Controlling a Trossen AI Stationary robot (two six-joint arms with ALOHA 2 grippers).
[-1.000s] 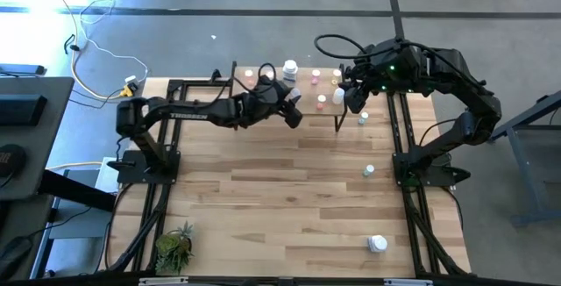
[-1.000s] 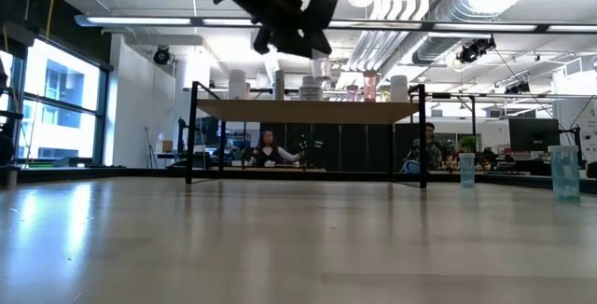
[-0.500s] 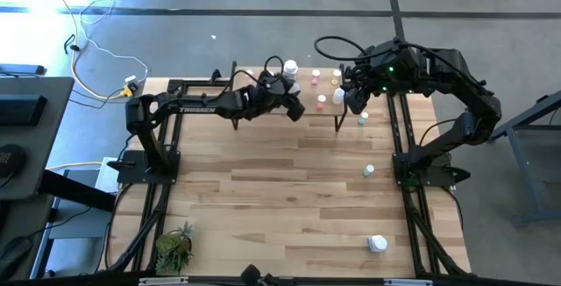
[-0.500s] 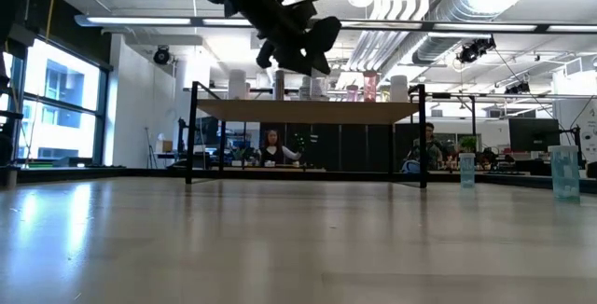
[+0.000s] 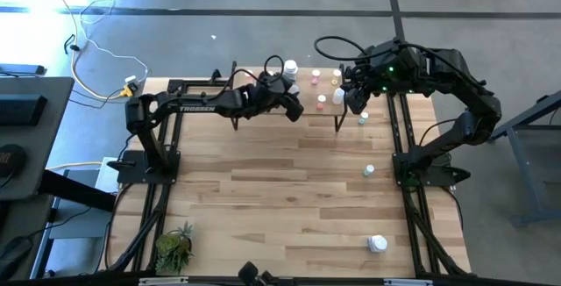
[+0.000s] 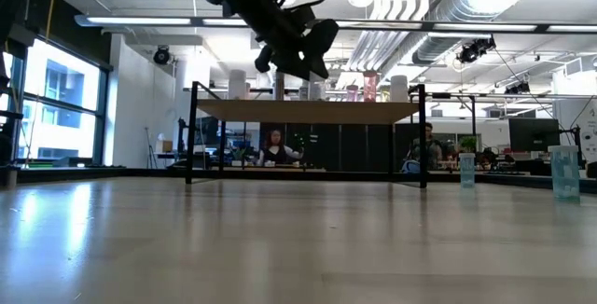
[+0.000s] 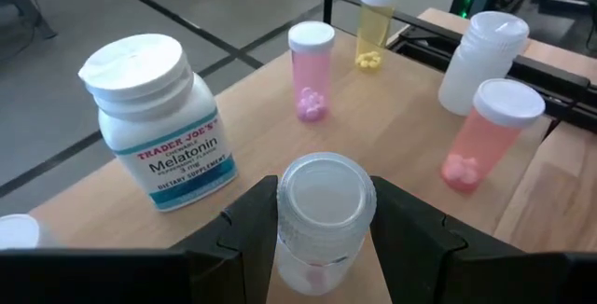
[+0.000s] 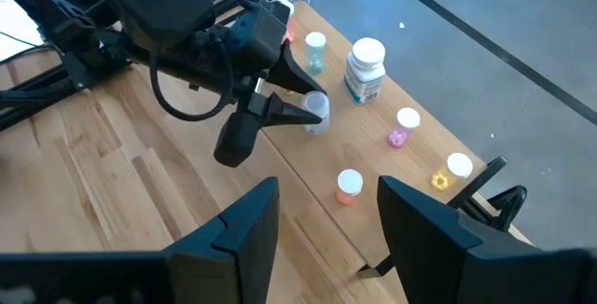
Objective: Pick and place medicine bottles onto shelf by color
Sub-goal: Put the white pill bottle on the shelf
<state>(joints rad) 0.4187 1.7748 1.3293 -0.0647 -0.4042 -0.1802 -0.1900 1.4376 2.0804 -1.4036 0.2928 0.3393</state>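
The shelf point(image 5: 302, 89) stands at the table's far edge, its wooden board point(image 6: 308, 110) on thin black legs. On it stand a large white-capped bottle point(image 7: 159, 122), three pink bottles point(image 7: 311, 71) point(image 7: 480, 136), a yellow one point(image 7: 375, 26) and a white one point(image 7: 480, 57). My left gripper point(image 5: 294, 106) is over the board's near edge, shut on a small clear bottle point(image 7: 326, 211) with something pink inside. My right gripper point(image 8: 331, 234) hangs high over the shelf's right end, open, with nothing between its fingers. My left gripper pinches the small bottle's side walls just below its cap point(image 7: 326, 248), one finger point(image 7: 252, 225) on either side. The fingers come from the table's left, slanting down. The bottle stands upright in the hold, above the shelf board point(image 8: 317, 136).
Loose bottles stand on the table right of the shelf point(image 5: 363, 117) and farther toward the near edge point(image 5: 369, 171); a larger white one point(image 5: 378, 244) lies near the front right. A small potted plant point(image 5: 173, 246) is at the front left. People sit in the room behind point(image 6: 275, 147).
My left gripper has swung toward the table's far edge and sunk a little, carrying the small bottle in over the shelf's near edge; most of this came early, and it has hardly moved since. The bottle stays upright in the hold.
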